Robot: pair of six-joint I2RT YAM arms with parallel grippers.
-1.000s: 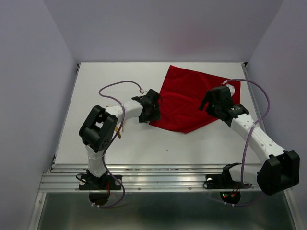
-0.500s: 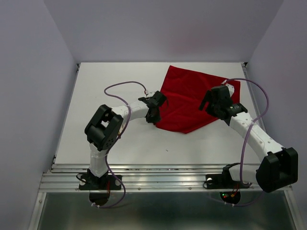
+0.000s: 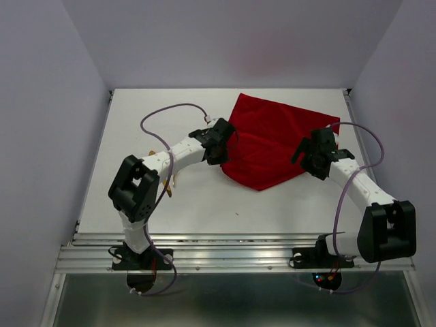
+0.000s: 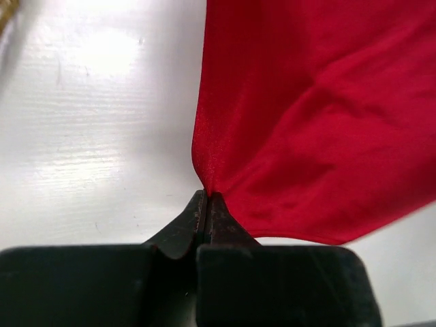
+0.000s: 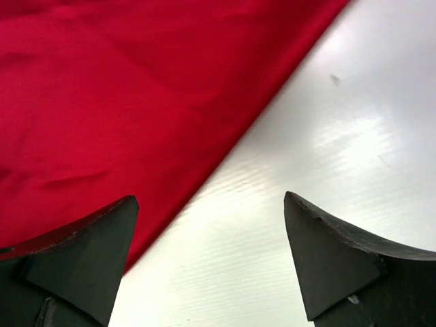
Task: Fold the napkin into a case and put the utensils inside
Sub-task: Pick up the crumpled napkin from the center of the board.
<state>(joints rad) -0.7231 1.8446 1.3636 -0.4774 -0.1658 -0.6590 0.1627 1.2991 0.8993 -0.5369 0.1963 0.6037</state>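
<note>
Left claw [image 4: 206, 199] clamped on the unfolded napkin's [image 4: 306, 102] left edge, right claw [image 5: 210, 201] spread wide over its near-right edge; folding looks barely begun.

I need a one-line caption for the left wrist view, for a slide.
The left end effector pinches an edge of the red napkin over the white table.

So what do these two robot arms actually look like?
Both match: the left arm and right arm are white tubes linked by chunky black joints, each trailed by a looping purple cable. The left gripper and right gripper are matte black, with two wedge-shaped fingers tapering to points. No markings show.
</note>
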